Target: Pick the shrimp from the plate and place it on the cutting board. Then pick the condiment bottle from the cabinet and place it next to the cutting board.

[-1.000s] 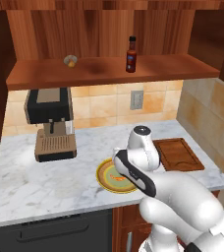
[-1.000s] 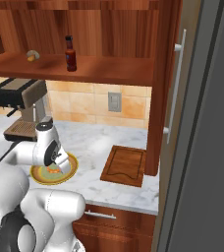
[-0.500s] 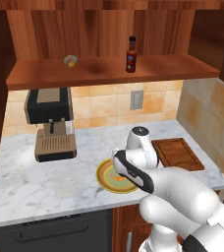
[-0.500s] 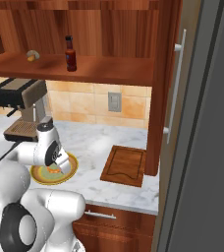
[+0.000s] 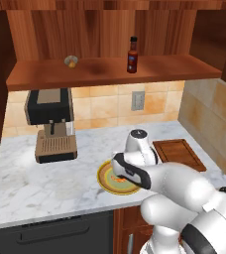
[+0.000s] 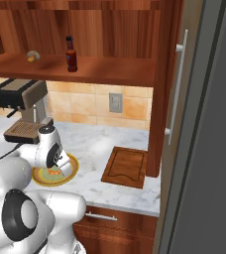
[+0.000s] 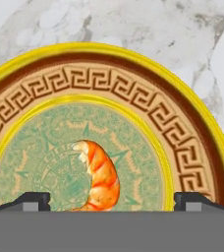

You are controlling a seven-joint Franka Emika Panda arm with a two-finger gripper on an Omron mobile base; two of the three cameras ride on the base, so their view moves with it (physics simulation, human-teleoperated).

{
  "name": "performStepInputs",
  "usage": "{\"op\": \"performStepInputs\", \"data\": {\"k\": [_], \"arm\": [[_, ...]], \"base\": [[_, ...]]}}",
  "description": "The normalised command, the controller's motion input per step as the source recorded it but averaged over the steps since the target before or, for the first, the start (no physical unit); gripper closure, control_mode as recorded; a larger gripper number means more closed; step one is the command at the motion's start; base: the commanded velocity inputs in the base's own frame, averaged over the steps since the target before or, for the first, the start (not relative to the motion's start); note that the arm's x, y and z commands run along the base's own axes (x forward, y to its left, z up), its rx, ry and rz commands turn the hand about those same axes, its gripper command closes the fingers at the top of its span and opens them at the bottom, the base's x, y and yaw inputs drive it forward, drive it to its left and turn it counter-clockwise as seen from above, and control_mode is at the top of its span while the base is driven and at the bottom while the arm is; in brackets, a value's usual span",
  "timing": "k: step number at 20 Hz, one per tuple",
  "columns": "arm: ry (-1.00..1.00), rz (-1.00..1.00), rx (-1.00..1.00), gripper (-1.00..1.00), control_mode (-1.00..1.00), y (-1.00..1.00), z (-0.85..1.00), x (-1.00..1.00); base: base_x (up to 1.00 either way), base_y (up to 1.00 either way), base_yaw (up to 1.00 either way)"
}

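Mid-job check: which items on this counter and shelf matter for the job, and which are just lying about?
Job items: small curled orange shrimp; round yellow-rimmed patterned plate; dark brown wooden cutting board; slim dark red condiment bottle; reddish-brown wooden cabinet.
Lying about: black coffee machine; small round yellowish object.

A kitchen: marble counter (image 5: 60, 181), tiled backsplash (image 5: 105, 106), coffee machine (image 5: 51, 124), wooden cabinet (image 5: 110, 72).
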Motion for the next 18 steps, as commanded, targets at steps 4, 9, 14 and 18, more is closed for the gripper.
{"op": "performStepInputs", "data": {"k": [4, 9, 14, 18], "arm": [[0.00, 0.00, 0.00, -1.00, -1.00, 0.00, -0.24, 0.05], [0.00, 0.00, 0.00, -1.00, -1.00, 0.00, -0.21, 0.07], [0.00, 0.00, 0.00, -1.00, -1.00, 0.00, -0.17, 0.05], [0.00, 0.00, 0.00, -1.00, -1.00, 0.00, -0.13, 0.03]], "base": [[0.00, 0.00, 0.00], [0.00, 0.00, 0.00], [0.00, 0.00, 0.00], [0.00, 0.00, 0.00]]}}
